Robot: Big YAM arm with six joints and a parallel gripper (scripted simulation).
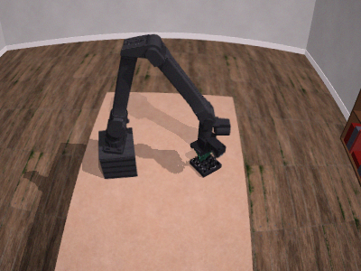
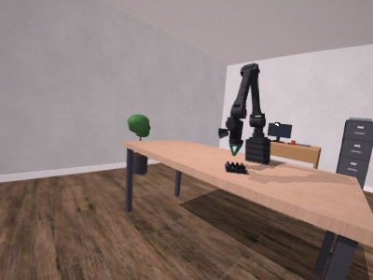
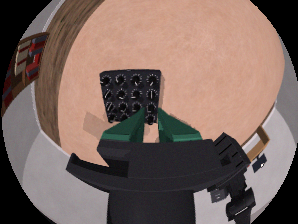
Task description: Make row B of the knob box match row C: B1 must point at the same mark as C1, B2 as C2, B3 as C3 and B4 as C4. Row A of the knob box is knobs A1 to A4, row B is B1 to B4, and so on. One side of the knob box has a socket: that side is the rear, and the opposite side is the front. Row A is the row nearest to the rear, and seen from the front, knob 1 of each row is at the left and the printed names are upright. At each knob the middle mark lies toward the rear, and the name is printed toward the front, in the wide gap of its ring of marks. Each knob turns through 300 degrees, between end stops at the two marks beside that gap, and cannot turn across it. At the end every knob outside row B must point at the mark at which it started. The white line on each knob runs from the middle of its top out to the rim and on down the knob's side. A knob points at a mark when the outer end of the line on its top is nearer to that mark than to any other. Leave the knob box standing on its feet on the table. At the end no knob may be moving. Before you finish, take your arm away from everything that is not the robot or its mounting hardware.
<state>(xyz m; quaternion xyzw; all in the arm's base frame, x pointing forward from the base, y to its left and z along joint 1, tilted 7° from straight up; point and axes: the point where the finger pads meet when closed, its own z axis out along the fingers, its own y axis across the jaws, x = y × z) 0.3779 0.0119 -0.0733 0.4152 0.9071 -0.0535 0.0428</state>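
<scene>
The black knob box [image 1: 205, 173] [image 2: 236, 170] [image 3: 131, 72] stands on the table with knobs up, in four rows of four in the wrist view. White lines show on several knobs; one knob [image 3: 152, 94] at the right has its line nearly along the image's vertical, and one knob [image 3: 107, 94] at the left has a slanted line. Names, socket and exact marks are too small to read. My gripper [image 1: 204, 156] [image 2: 234, 154] [image 3: 151, 110] is slightly open, with nothing between its green fingers. It hangs above the box; the fingers partly hide the nearest knobs in the wrist view.
The wooden table top [image 1: 158, 226] [image 2: 289, 187] [image 3: 210, 65] carries the arm's block-shaped base [image 1: 118, 158] [image 2: 257, 150]. The table's long edge lies a little beyond the box in the top view. A shelf [image 1: 354, 140] stands away from the table.
</scene>
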